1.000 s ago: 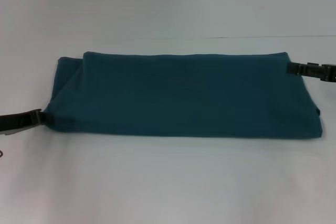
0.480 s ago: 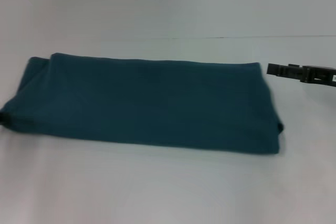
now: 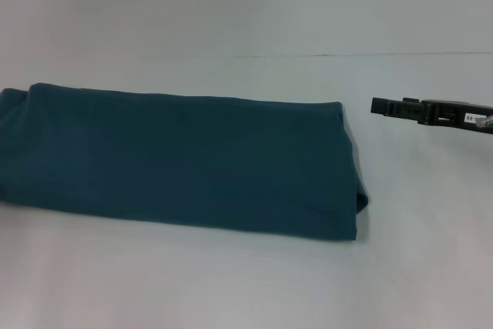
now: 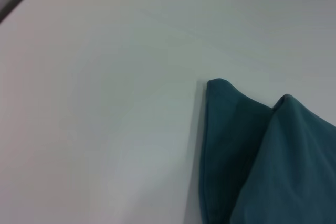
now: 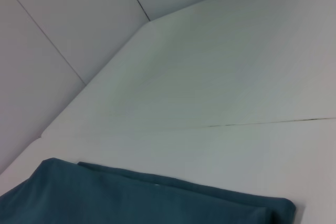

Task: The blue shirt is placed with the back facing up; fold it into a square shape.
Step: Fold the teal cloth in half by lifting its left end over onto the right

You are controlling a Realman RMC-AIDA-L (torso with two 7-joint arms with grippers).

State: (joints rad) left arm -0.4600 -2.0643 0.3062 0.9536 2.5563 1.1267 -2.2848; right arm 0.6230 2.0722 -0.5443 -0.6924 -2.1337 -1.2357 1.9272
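Teal-blue cloth: the blue shirt lies folded into a long band on the white table, stretching from the head view's L edge (its L end runs out of the head view) to approx. mid-right. Long sides roughly parallel to the table's near edge, tilted slightly, R end closer to the near edge. R end is a folded edge w/ layers showing at the near-right corner of the band. In the left wrist view the shirt's end shows two stacked layers w/ rounded corners, held by the left gripper.

Right gripper reaches in from the R edge, level w/ the shirt's far-right corner, near it but apart, bare table between. Fingers open, nothing held; not touching cloth.

Left gripper: not seen in any view.

Right wrist view: shirt's far long edge, smooth, plus a thin seam line across the tabletop beyond it.
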